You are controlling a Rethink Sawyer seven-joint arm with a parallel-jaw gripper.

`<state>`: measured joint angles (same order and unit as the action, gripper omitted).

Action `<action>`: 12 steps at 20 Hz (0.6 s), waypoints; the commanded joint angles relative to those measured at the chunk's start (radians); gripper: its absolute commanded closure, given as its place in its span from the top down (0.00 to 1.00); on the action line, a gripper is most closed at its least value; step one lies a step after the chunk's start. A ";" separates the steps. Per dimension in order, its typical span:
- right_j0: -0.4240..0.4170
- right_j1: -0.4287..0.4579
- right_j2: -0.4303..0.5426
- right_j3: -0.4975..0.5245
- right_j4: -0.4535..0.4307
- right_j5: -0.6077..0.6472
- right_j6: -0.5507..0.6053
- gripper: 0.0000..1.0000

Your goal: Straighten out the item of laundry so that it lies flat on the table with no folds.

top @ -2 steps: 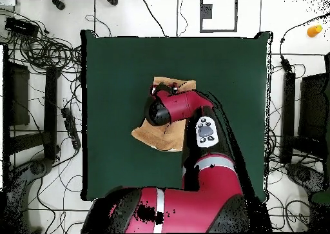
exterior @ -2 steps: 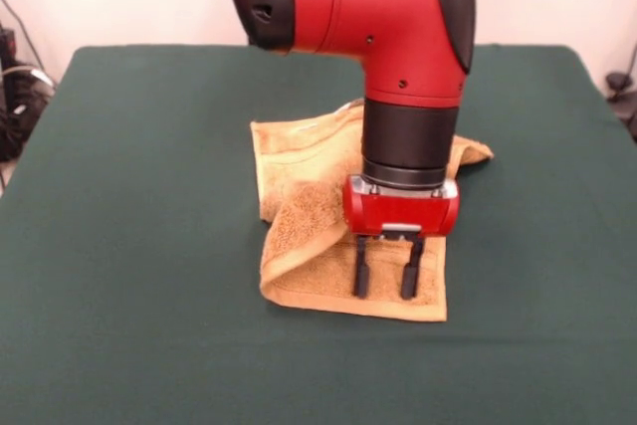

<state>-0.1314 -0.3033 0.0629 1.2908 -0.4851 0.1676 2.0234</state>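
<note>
Your gripper (exterior @ -2 steps: 384,279) hung at a tilt over the towel (exterior @ -2 steps: 304,236), which lay near the middle of the dark green table (exterior @ -2 steps: 139,196), a little toward the far side as the front camera saw it. You had the two black fingers (exterior @ -2 steps: 361,271) spread apart with a clear gap between them, pointing down at the near part of the cloth; their tips were low against the terry surface, but you could not tell from that angle whether they actually touched it, and nothing was pinched between them. The towel was far from flat. Its near left portion was folded over into a thick rolled edge running diagonally toward the near hem, and the far part was rumpled behind the red wrist housing, with one corner poking out to the right of the arm and another flap spreading to the left with its smoother woven band showing. The near hem lay fairly straight on the table. From overhead, the arm (top @ -2 steps: 193,180) covered most of the cloth, and you saw only tan patches of the towel (top @ -2 steps: 151,136) on either side of the wrist, all well inside the table (top @ -2 steps: 109,83) and well clear of its edges.
</note>
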 commanded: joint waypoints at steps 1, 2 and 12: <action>0.044 0.155 0.047 0.014 0.029 0.132 0.054 0.00; 0.049 0.155 0.042 0.015 0.033 0.138 0.056 0.00; 0.098 0.132 -0.011 0.061 0.063 0.089 0.118 0.00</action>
<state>-0.0922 -0.2911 0.0246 1.2733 -0.4545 0.1682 2.0234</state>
